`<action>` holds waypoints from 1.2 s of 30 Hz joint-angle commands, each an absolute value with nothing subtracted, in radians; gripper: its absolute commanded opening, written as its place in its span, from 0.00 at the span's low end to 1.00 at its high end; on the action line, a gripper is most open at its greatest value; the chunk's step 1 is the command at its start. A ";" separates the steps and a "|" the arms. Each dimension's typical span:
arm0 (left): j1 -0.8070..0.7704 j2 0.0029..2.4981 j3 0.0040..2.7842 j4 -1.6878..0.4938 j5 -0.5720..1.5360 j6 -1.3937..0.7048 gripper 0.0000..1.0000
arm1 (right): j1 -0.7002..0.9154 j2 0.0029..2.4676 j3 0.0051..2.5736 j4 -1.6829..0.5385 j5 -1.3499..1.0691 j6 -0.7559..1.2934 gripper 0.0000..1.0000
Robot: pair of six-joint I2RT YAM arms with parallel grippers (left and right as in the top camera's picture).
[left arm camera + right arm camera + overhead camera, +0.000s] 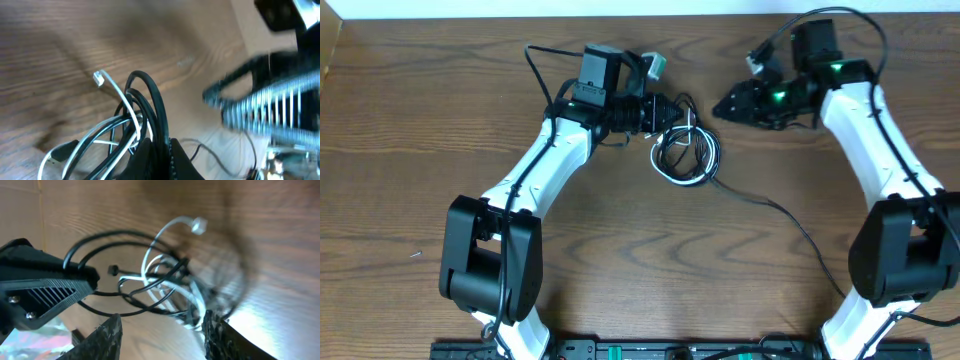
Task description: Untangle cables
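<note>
text: none legible | labels: none | numbers: none

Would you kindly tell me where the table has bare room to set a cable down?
Bare wood lies in front of the cables, left of the trailing black cord; also far left beyond the left arm. Crowded: top centre, around the left end effector and right end effector.

Brown wood-grain counter [650,260], grain running left to right. Tangle of black and white cables [687,155] at upper middle, in loose overlapping loops. One black cord [772,205] trailing out of the tangle toward lower right, flat on the wood. White plug end [98,78] sticking out above the loops. Unclear whether whole tangle rests flat. Tiny speck [416,253] near left edge.
</note>
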State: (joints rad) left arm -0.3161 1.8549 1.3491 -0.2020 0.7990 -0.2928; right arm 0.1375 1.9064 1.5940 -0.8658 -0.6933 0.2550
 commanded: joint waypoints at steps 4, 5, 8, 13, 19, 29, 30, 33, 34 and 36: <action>-0.315 1.763 1.360 -0.198 0.662 -0.455 0.07 | 0.224 1.910 1.600 -0.817 -0.634 0.437 0.48; -0.315 1.750 1.360 -0.201 0.639 -0.464 0.07 | 0.233 1.913 1.600 -0.806 -0.634 0.454 0.49; -0.315 1.707 1.360 -0.209 0.570 -0.498 0.07 | 0.259 1.925 1.600 -0.773 -0.620 0.503 0.48; -0.315 1.654 1.360 -0.223 0.526 -0.534 0.07 | 0.302 1.946 1.600 -0.700 -0.603 0.581 0.49; -0.315 1.650 1.360 -0.254 0.507 -0.556 0.07 | 0.344 1.966 1.600 -0.562 -0.646 0.672 0.56; -0.315 1.650 1.360 -0.253 0.507 -0.556 0.07 | 0.385 2.022 1.600 -0.435 -0.675 0.790 0.64; -0.315 1.650 1.360 -0.253 0.507 -0.556 0.07 | 0.390 2.033 1.600 -0.420 -0.689 0.797 0.64; -0.315 1.650 1.360 -0.253 0.503 -0.556 0.07 | 0.407 2.054 1.600 -0.387 -0.711 0.816 0.63; -0.315 1.650 1.360 -0.253 0.503 -0.556 0.07 | 0.413 2.063 1.600 -0.384 -0.710 0.815 0.63; -0.315 1.650 1.360 -0.253 0.503 -0.556 0.07 | 0.419 2.075 1.600 -0.384 -0.709 0.815 0.60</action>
